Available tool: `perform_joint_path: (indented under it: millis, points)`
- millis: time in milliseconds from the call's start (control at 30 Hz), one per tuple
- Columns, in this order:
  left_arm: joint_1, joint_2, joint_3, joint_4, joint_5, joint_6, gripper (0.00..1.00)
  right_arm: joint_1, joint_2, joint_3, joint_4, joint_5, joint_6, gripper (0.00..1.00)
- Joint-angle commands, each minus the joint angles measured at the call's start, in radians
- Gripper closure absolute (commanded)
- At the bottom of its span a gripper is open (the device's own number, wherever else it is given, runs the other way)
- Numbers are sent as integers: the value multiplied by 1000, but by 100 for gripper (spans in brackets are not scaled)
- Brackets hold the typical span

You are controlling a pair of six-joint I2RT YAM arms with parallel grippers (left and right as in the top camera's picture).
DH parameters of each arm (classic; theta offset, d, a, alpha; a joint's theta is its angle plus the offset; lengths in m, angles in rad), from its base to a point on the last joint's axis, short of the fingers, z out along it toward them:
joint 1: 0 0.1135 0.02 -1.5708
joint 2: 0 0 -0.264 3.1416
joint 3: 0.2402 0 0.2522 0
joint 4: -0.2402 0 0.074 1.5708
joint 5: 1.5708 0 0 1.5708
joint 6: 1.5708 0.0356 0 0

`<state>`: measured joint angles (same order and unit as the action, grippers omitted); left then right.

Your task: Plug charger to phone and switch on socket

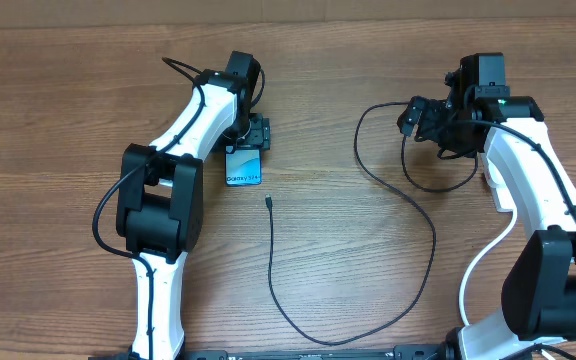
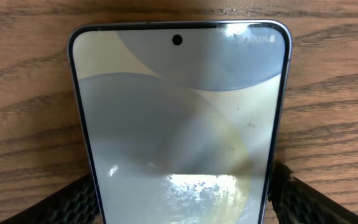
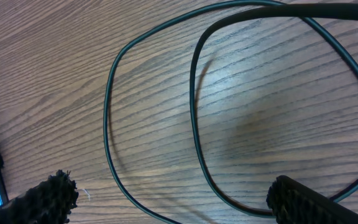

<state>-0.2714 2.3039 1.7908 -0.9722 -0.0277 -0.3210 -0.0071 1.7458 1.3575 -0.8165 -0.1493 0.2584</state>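
Wood-grain tabletop (image 1: 348,60), bare apart from the task items and both arms

Phone (image 1: 244,170): flat, screen up and lit, left of centre, in the far half. Long axis runs roughly far edge to near edge. The "Galaxy" text sits at the near end, so I judge the port to be on the near short edge.

Left gripper (image 1: 252,138): directly over the phone's far part. In the wrist view the jaws stand wide, one finger (image 2: 306,199) at each long edge of the phone. Cannot tell whether the pads press or merely flank.

Charger (image 1: 430,250): the plug tip (image 1: 268,203) lies just beyond the phone's near short edge, slightly to its right and apart from it, pointing roughly toward the far edge. From the tip the cable runs toward the near edge, sweeps right, then climbs to loops in the far right area.

Right gripper (image 1: 420,118): above those loops, jaws wide, nothing held, well apart from the tip.

Key relation: tip sits to the right of the presumed port's line along the phone's long axis. The left gripper is nearer but is busy at the phone, so I judge the right must cross to fetch the tip.

In the way: nothing between tip and phone. Cable slack could drag.

Socket: partly hidden. A white block, like a power strip, shows with its thick white cord (image 1: 465,290) beside the right arm
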Motion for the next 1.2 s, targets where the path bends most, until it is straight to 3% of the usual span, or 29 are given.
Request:
perform_joint_path:
  millis: [0, 233, 700, 1167]
  points:
    - [34, 118, -85, -26, -60, 29, 15, -4, -4, 3, 2, 7, 3, 0]
    - [46, 118, -85, -37, -50, 30, 11, -4, -4, 3, 2, 7, 3, 0]
    - [39, 118, -85, -40, -25, 55, 16, -4, -4, 3, 2, 7, 3, 0]
    - [27, 118, -88, -43, -24, -35, 19, -4, -4, 3, 2, 7, 3, 0]
